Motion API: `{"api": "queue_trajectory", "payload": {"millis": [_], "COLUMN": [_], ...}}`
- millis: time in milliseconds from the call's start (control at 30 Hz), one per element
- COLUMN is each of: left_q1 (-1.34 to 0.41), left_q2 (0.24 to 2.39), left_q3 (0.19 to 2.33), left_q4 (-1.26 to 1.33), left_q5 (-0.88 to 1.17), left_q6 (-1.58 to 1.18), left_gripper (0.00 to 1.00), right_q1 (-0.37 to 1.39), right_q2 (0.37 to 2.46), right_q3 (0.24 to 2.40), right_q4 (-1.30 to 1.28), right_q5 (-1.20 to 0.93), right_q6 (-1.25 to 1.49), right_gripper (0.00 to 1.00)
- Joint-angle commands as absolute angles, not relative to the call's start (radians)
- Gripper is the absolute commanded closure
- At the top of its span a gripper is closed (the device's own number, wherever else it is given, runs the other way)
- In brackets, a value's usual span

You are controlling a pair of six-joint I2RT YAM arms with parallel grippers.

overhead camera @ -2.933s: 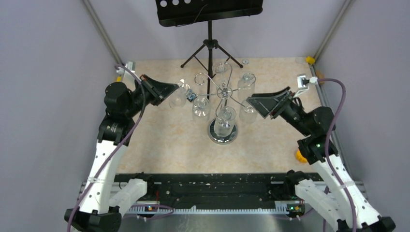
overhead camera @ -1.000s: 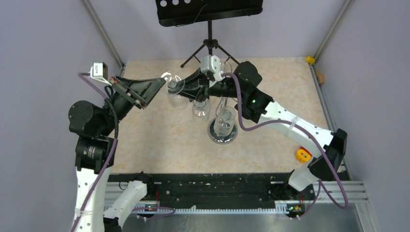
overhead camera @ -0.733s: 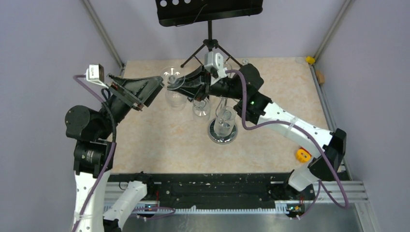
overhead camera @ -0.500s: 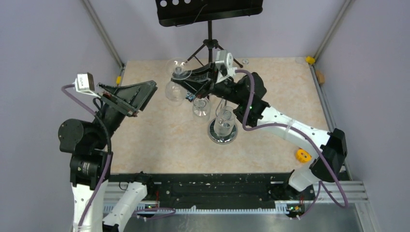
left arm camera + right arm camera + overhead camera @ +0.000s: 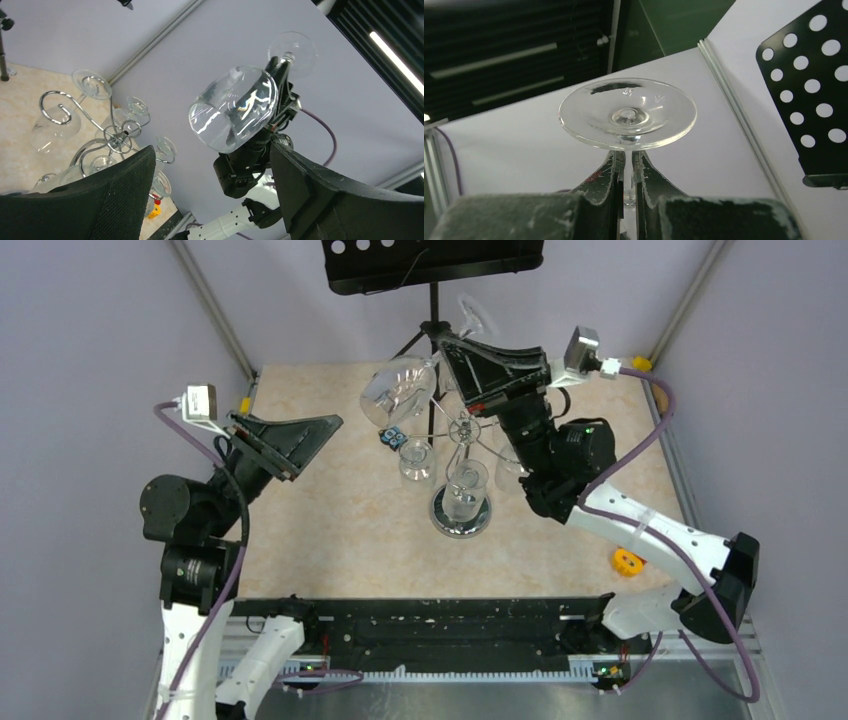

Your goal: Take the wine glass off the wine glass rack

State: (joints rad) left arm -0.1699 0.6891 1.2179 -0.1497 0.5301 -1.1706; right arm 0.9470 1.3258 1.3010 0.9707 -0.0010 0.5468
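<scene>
A clear wine glass (image 5: 400, 390) hangs in the air, tilted, well above the wine glass rack (image 5: 462, 430). My right gripper (image 5: 447, 343) is shut on its stem; in the right wrist view the fingers (image 5: 614, 170) pinch the stem just under the round foot (image 5: 628, 112). The chrome rack with its round base (image 5: 461, 517) stands mid-table with several other glasses hanging from it. My left gripper (image 5: 325, 430) is open and empty, left of the rack. In the left wrist view the held glass (image 5: 235, 107) floats beyond the wide-apart fingers (image 5: 100, 200), with the rack (image 5: 112, 140) to the left.
A black tripod music stand (image 5: 432, 260) is at the back, right behind the raised glass. A small blue-and-black item (image 5: 393, 437) sits by the rack's left arm. An orange object (image 5: 627, 562) lies at the table's right edge. Walls close in on both sides.
My right arm has taken the glass over from my left gripper, lifted it up and swung it toward the back. My left gripper has opened and pulled away to the left.
</scene>
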Motion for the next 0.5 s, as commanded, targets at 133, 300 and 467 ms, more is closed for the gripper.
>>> {"api": "queue_trajectory", "payload": {"millis": [133,300,467], "left_q1": [-0.166,-0.166,-0.166], "left_q2": [0.707,0.703,0.713], "left_q3": [1.145,1.135,1.147], "left_q4": [0.248,0.24,0.247], "left_q5": [0.713,0.692,0.696], "left_q6": [-1.336,-1.331,-1.341], "left_gripper": [0.19,0.27,0.33], "right_q1": [0.954,0.955,0.954], "right_q2": [1.332,1.355,1.371], "right_q3": [1.26,1.254,1.246], "right_q4": [1.076,1.088,1.072], "right_q5": [0.213,0.207,0.211], "right_q6": [0.882,0.981,1.033], "right_gripper": [1.0,1.0,1.0]}}
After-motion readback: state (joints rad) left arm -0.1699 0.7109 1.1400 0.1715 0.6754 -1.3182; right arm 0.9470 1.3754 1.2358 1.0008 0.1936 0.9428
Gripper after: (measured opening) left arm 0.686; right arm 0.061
